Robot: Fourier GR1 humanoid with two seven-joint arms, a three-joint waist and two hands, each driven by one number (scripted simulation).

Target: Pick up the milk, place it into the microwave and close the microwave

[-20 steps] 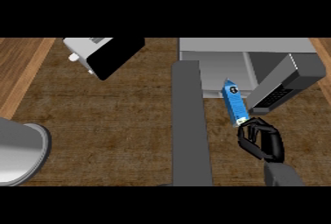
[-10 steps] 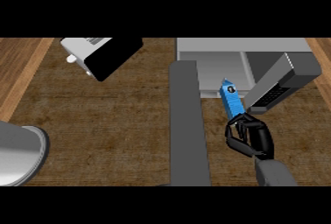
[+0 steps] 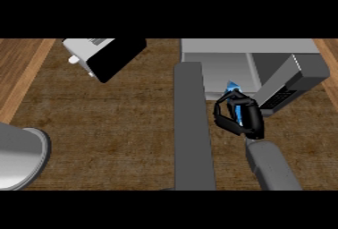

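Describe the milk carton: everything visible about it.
The milk is a slim blue carton with a pointed top that shows a little white. Only its upper tip and a blue strip between the fingers show; the right hand is over the rest and hides it. It points up the view toward the open microwave, at the cavity's front edge, beside the swung-out door. Whether it touches the counter cannot be told.

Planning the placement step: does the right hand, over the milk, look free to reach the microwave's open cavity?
Probably yes: the right hand is over the milk just before the open microwave, nothing between.
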